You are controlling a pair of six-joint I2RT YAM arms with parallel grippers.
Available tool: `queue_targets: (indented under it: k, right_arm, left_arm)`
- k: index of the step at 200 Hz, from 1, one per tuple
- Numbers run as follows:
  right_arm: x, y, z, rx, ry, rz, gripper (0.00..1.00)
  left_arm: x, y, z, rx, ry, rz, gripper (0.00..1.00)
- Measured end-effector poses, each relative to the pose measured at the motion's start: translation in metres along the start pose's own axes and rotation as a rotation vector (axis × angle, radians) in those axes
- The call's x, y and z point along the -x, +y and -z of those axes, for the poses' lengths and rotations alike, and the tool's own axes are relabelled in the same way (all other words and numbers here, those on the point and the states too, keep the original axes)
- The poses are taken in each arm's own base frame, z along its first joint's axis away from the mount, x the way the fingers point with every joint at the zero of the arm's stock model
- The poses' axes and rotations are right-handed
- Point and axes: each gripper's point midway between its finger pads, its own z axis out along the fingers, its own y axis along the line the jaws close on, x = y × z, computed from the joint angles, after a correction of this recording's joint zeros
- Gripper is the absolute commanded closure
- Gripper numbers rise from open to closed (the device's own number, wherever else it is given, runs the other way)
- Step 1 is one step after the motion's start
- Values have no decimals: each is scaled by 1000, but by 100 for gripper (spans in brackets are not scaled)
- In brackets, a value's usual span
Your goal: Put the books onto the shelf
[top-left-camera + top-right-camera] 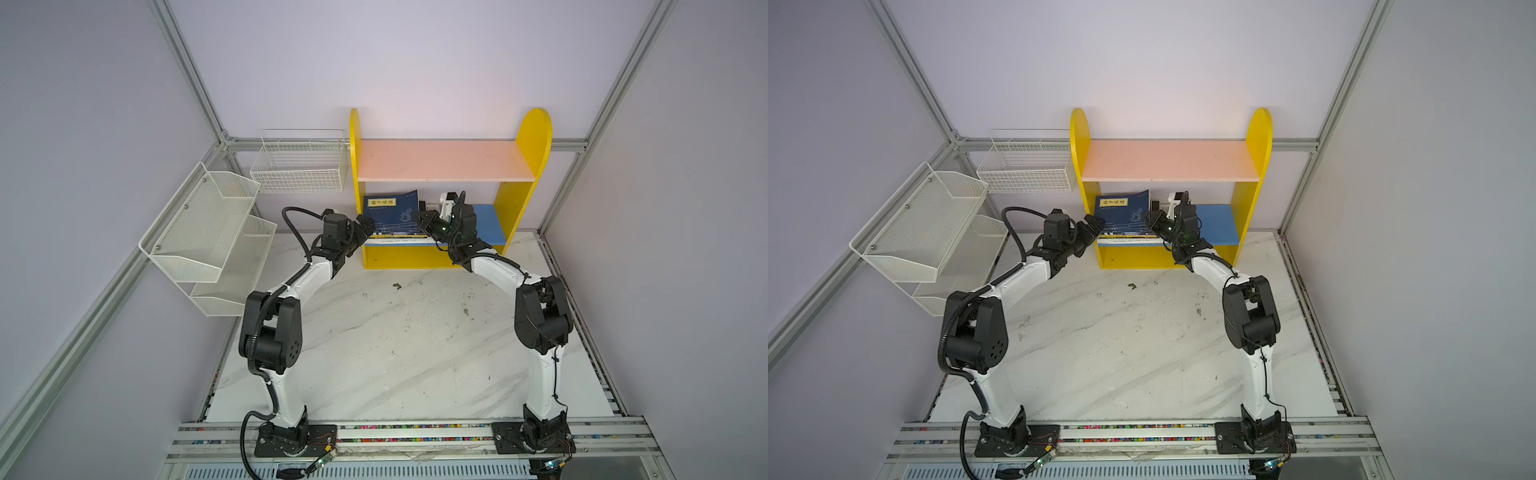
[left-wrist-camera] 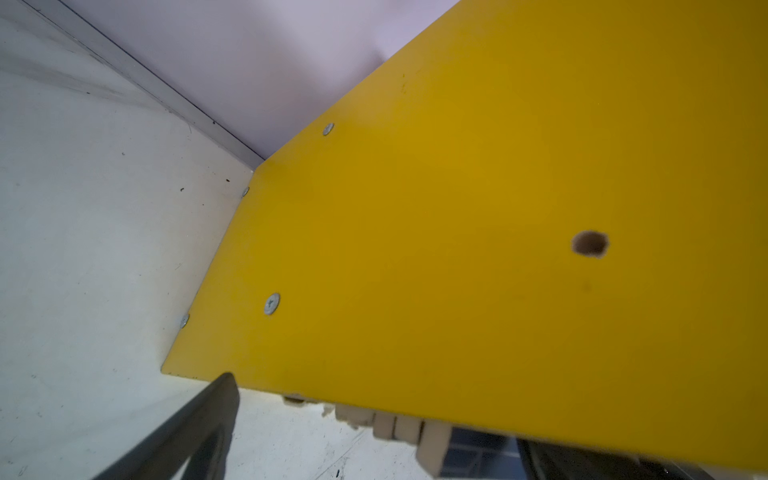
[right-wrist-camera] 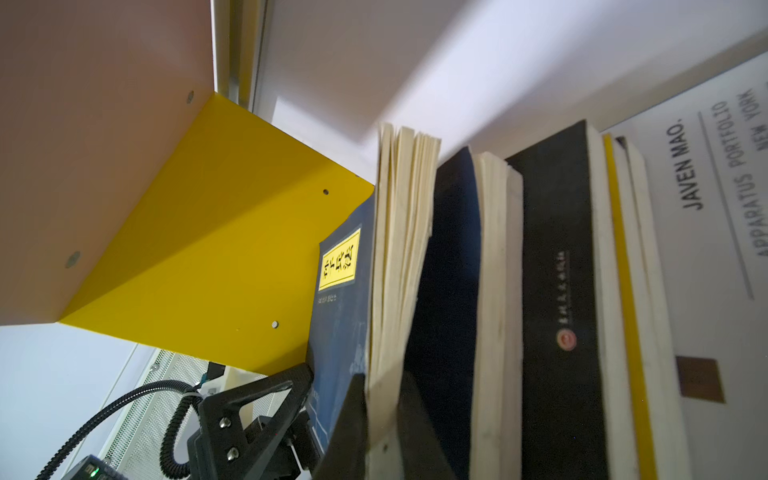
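Seemingly finishing: books (image 1: 392,232) on the shelf (image 1: 532,158).
Right jaws pinch navy book's (image 3: 340,291) pages (image 3: 399,249), left jaws gape empty; release next.

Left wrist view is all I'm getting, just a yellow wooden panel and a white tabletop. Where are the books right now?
Observer: In both top views the paperback books lie stacked flat on the blue lower board of the yellow wooden bookcase, on its left half.
Operator: Is anything holding one?
Observer: Yes, the right hand is shut on the cream page edges of the top navy book with the yellow label.
Operator: And on my side?
Observer: The left hand is open, at the stack's front left corner.
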Motion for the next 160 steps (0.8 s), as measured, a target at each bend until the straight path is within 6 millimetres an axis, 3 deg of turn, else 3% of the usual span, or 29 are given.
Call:
queue_targets:
  k: [34, 87, 110, 160]
  right_arm:
    - [0, 0, 0, -9, 2, 8, 95]
    - [-4, -7, -3, -90, 21, 67, 63]
    - [-1, -1, -5, -126, 17, 141, 52]
    - [6, -3, -2, -226, -5, 254, 40]
  left_arm:
    - [1, 3, 0, 30, -14, -1, 0]
    - [2, 6, -3, 53, -25, 0, 0]
    - [2, 6, -3, 55, -29, 1, 0]
    - [2, 7, -4, 58, -36, 16, 0]
